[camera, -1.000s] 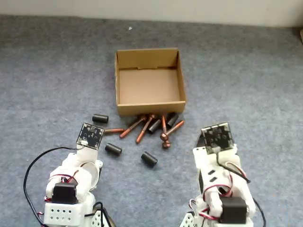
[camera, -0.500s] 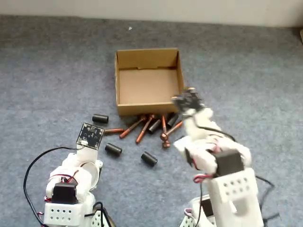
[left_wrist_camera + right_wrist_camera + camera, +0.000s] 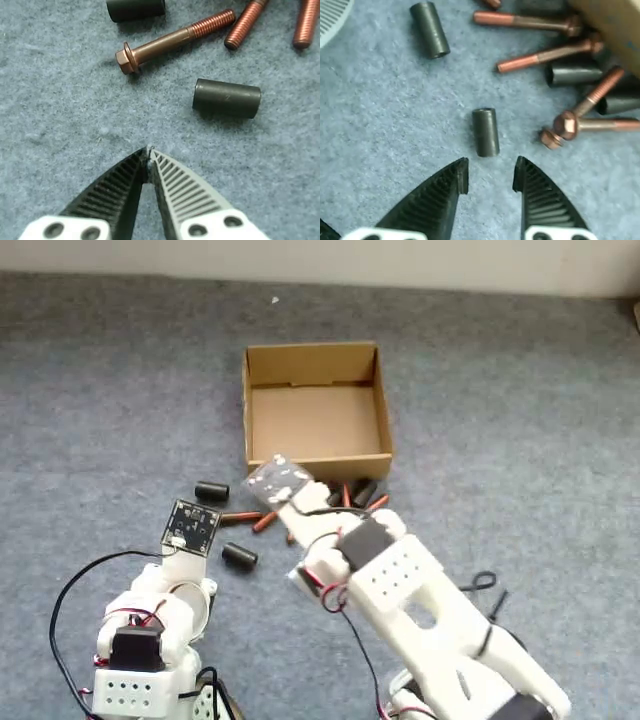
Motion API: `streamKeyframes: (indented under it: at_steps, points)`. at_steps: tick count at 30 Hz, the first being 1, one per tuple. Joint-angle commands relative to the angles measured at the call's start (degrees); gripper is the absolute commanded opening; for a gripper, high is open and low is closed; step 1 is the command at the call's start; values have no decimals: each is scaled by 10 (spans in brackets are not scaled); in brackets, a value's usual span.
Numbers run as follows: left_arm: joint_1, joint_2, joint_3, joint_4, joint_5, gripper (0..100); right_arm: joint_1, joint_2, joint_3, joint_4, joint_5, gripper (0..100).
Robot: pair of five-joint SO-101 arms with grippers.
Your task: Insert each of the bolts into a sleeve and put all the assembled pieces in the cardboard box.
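Your right gripper (image 3: 491,175) is hanging low over the grey carpet (image 3: 395,110) with its jaws spread apart, gripping nothing. A loose black sleeve (image 3: 486,132) is lying on its side just ahead of the gap between the fingertips, touching neither of them. Beyond it, copper bolts (image 3: 545,56) and dark sleeves (image 3: 570,74) are lying jumbled together beside a corner of the cardboard box (image 3: 615,25).

In the high view, your right arm (image 3: 400,580) is stretching from the lower right toward the centre of the frame, and its wrist is sitting just below the box's front wall. The box itself is standing open at upper centre.

Your left gripper (image 3: 149,155) is pointing down at the carpet with its jaws pressed together, holding nothing. A short sleeve (image 3: 227,98) and a flanged bolt (image 3: 170,42) are lying near its tip, apart from each other and from the gripper.

In the high view, your left arm (image 3: 150,620) is sitting folded at lower left. One lone sleeve (image 3: 239,556) is lying just right of its wrist, and another sleeve (image 3: 211,491) is lying above it, left of the box's front corner.
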Motion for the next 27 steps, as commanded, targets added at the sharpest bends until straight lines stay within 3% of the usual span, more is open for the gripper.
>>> streamKeyframes:
  at_steps: [1,11,16,27]
  points:
    - [4,-2,11,1,-3,7,-19,48,-25,-36,-7,156]
    - [4,-2,11,1,-3,7,-9,174,-25,-127,-5,156]
    - [4,-2,11,1,-3,7,26,189,-26,-140,-3,156]
    - [4,-2,11,1,-3,7,25,269,-26,-140,-3,156]
